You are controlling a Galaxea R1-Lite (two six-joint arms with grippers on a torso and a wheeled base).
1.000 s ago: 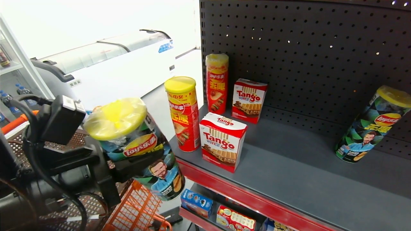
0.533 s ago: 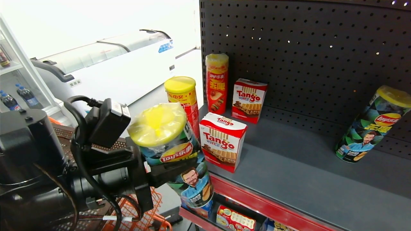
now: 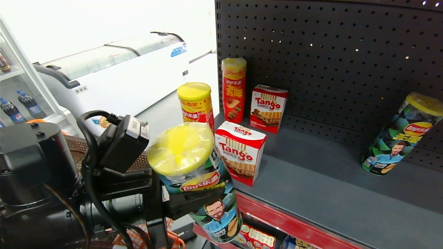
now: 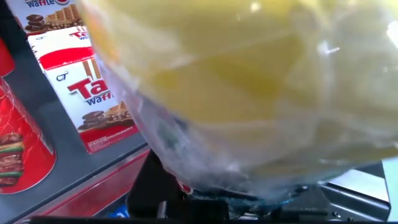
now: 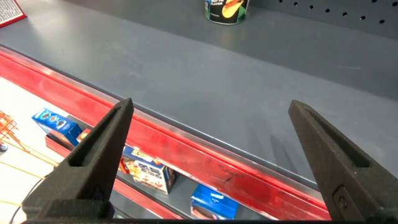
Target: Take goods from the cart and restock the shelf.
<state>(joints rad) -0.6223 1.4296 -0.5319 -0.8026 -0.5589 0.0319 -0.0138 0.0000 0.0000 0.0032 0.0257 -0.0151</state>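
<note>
My left gripper (image 3: 192,200) is shut on a dark chip can with a yellow lid (image 3: 188,162), held upright just in front of the shelf's red front edge (image 3: 277,216), beside the near wafer box (image 3: 240,152). In the left wrist view the can's yellow lid (image 4: 249,81) is very close, with the wafer box (image 4: 87,106) past it. My right gripper (image 5: 214,168) is open with nothing between its fingers, above the shelf's grey board (image 5: 249,81) near the front edge. A matching dark can (image 3: 401,135) stands near the pegboard at the right.
On the shelf's left stand two red chip cans (image 3: 196,103) (image 3: 234,89) and a second wafer box (image 3: 268,109). The cart's mesh (image 3: 76,145) lies behind my left arm. Boxed goods (image 3: 254,237) fill the lower shelf. The shelf's middle is bare grey board (image 3: 322,180).
My left arm has carried the dark can rightward and slightly down, from over the cart to the shelf's front edge next to the near wafer box.
</note>
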